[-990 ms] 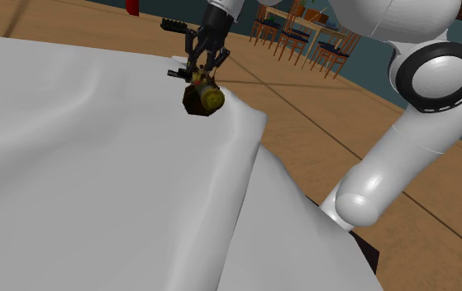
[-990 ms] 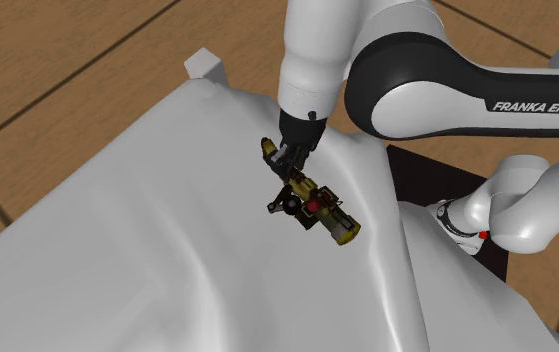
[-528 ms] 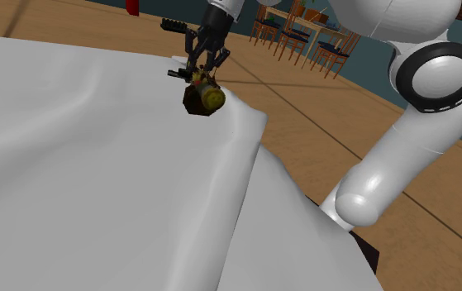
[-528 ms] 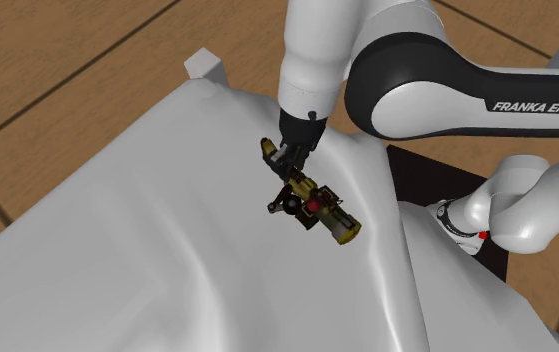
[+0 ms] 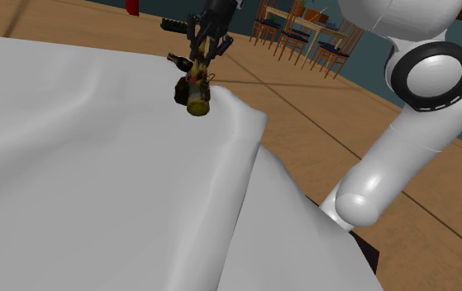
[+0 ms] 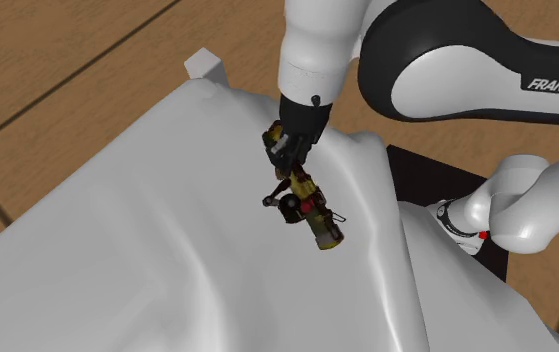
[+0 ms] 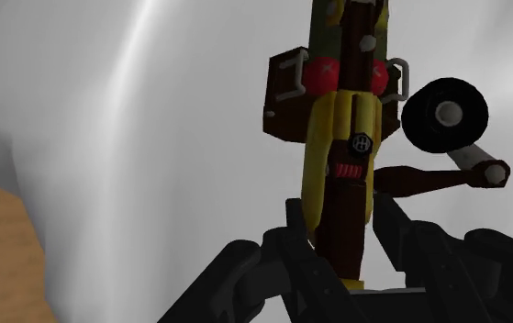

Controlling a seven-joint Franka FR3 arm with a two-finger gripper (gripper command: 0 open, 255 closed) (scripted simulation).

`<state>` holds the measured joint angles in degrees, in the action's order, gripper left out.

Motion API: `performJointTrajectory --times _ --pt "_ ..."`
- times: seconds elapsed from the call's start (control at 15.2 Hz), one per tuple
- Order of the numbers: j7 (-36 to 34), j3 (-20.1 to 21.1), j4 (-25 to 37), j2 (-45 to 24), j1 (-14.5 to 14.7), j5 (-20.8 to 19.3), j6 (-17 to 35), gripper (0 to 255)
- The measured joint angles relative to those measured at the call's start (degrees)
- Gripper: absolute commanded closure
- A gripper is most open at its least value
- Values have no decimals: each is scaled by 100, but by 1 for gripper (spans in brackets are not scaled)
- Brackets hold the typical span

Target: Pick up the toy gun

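Evidently the lift step: the toy gun [image 5: 194, 87] hangs nose-down, apparently just clear of the white sheet [image 5: 97, 182] beneath it, its rear end clasped between the black fingers [image 7: 300, 240]. The next move calls for a steady rise under a firm clamp, since a gun dangling from one end could swing or slip.

One toy gun [image 6: 307, 205]; two fingers [image 7: 399, 240]; one white arm [image 5: 419, 153]; one white draped surface [image 5: 97, 182]; several wooden chairs [image 5: 291, 37].
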<state>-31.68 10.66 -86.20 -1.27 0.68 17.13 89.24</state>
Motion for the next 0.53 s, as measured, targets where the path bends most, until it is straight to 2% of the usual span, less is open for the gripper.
performJointTrajectory --times 0.53 --pt "-201 5 957 -281 5 -40 -651 255"
